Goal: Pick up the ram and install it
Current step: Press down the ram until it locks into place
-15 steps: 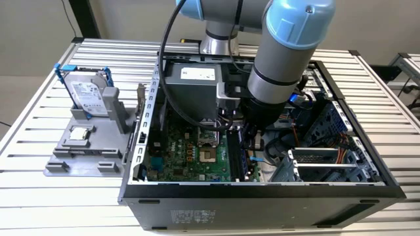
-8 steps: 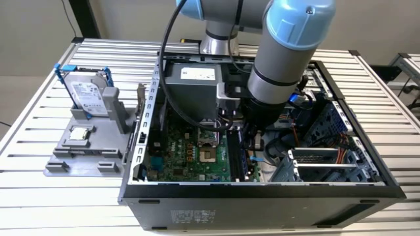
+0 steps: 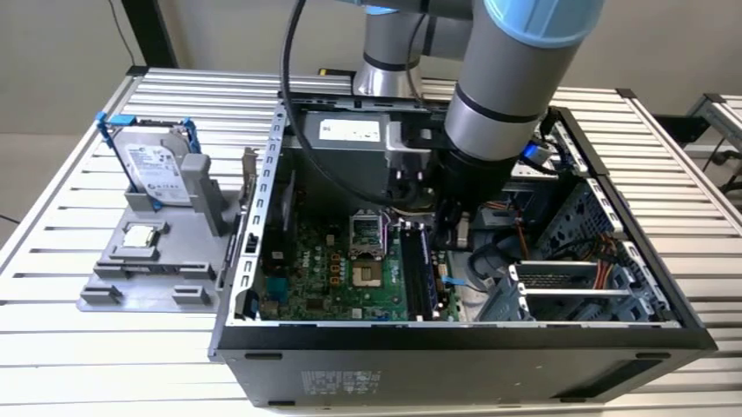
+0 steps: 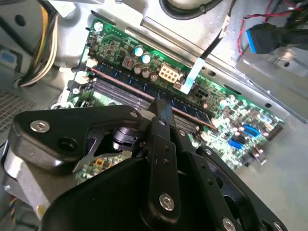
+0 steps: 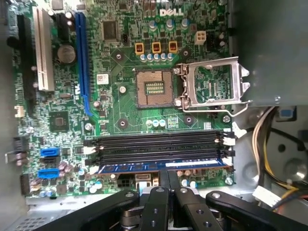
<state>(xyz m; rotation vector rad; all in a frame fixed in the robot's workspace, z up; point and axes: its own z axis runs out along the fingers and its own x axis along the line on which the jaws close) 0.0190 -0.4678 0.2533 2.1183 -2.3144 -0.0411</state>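
Ram (image 5: 159,167) seated edgewise in motherboard (image 5: 120,110) slot; gripper (image 5: 168,179) fingers closed together atop its upper edge. Judged light, stiff, fragile: hold by long edges, mid-length.

Silver-grey robot arm with pale blue joint caps

The arm (image 3: 510,87), upper middle of the exterior view, has thick grey tubes, a black wrist and a black cable (image 3: 304,130); the pincer (image 5: 168,192) is matt black linkage plates with silver screws.

Arm (image 3: 510,95) reaching steeply downward, gripper (image 5: 168,179) fingers closed together, wrist vertical
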